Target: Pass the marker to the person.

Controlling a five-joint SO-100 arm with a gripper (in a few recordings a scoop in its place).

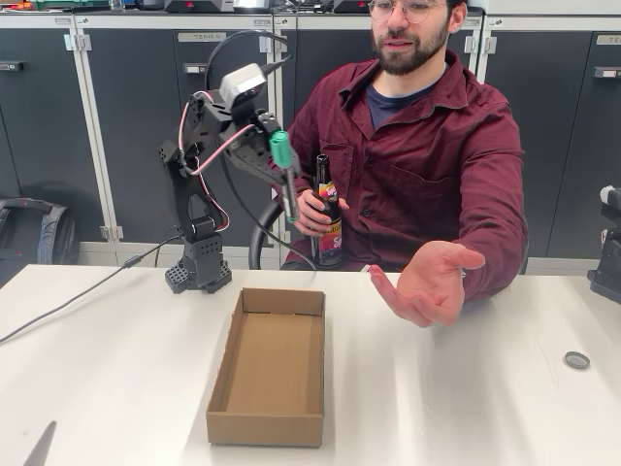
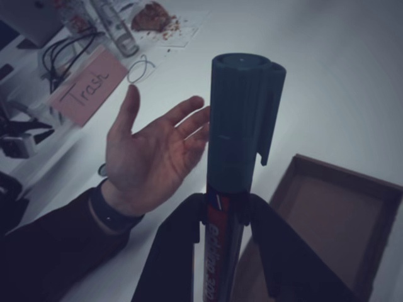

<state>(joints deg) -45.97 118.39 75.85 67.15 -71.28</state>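
Clamping the marker (image 1: 282, 155) by its barrel, the gripper (image 1: 275, 160) hangs raised left of the person's open hand (image 1: 430, 282), apparently well apart; handover remains.

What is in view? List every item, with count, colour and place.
marker: one, green cap, grey barrel with red print, held upright in the pincer, above the table.
cardboard box: one, brown, open, on the table in front of the arm.
glass bottle: one, dark, held in the person's other hand behind the table.
small round disc: one, grey, on the table at right of the fixed view.
Trash sign: one, pink, at upper left of the wrist view.
table: one, white.
person's open hand: one, palm up, right of the box.
pincer: one, black, closed around the marker's barrel.
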